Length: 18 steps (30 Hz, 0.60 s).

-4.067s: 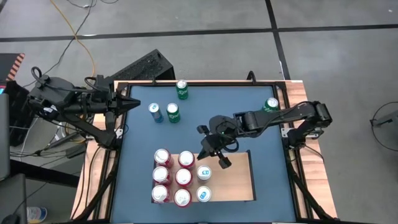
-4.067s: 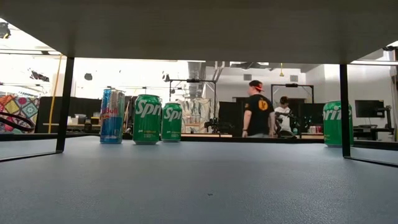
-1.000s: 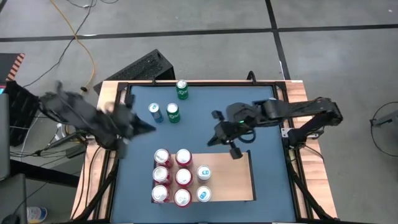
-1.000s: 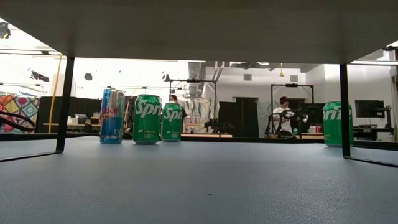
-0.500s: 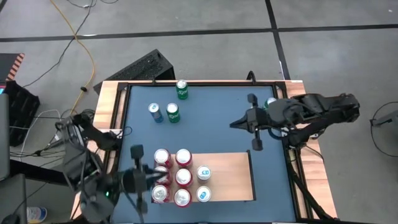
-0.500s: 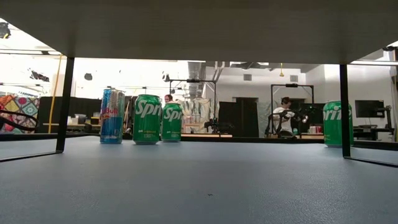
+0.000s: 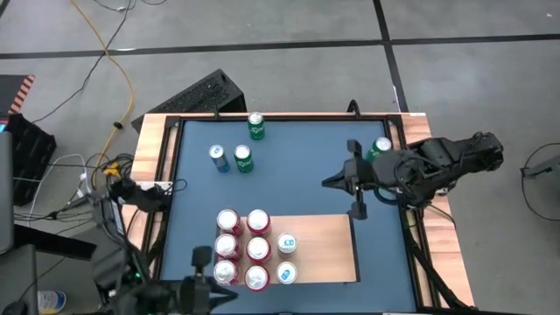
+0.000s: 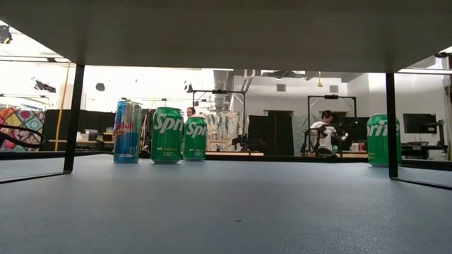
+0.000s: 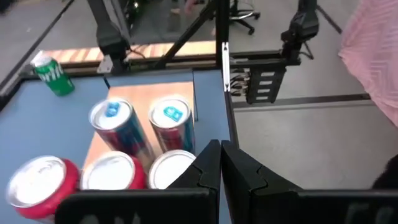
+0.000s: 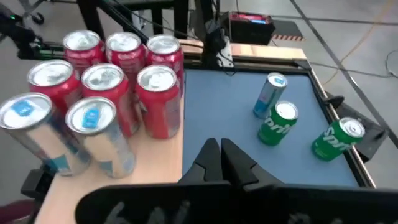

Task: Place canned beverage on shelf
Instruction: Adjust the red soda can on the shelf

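Pale tan wood shelf [image 7: 324,249] w/ 8 cans [image 7: 255,249]; both grippers' jaws clenched, empty.

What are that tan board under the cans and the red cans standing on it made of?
The flat pale tan rectangular board looks like bare wood with a matte finish: faint grain shows and there is no glare. The red cylindrical cans look like thin metal, probably aluminium: their silvery tops with pull tabs shine, and the sides carry glossy paint.

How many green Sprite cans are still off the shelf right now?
3: one green can at the table's far edge, one beside the slim blue can, and one by the right gripper. None looks hidden.
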Available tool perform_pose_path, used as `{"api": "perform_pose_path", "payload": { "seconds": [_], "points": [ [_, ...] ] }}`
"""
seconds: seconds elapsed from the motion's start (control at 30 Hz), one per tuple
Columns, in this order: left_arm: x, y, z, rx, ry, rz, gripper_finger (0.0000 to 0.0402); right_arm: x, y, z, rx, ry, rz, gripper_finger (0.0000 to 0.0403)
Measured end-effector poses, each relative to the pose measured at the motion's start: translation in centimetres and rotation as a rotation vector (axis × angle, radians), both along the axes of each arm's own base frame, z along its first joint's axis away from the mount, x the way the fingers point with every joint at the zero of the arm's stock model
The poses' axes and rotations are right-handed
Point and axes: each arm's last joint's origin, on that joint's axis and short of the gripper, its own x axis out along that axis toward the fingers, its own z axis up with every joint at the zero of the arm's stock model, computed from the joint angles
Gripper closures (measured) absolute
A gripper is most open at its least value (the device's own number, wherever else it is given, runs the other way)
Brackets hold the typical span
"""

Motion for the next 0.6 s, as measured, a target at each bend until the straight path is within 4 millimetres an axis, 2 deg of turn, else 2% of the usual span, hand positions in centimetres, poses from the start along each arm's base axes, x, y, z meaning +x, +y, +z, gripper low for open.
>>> {"api": "perform_pose_path", "payload": {
  "seconds": [0.37, 0.6],
  "points": [
    [2.6, -3.6, -5.0, -0.012, 0.034, 0.111, 0.0401, -0.6, 1.5, -0.4, -0.049, 0.042, 0.086, 0.0403],
    [3.1, -5.0, -6.3, -0.069, 0.027, 0.129, 0.0401, -0.9, 2.4, -0.4, -0.054, 0.042, 0.129, 0.0403]
  ]
}}
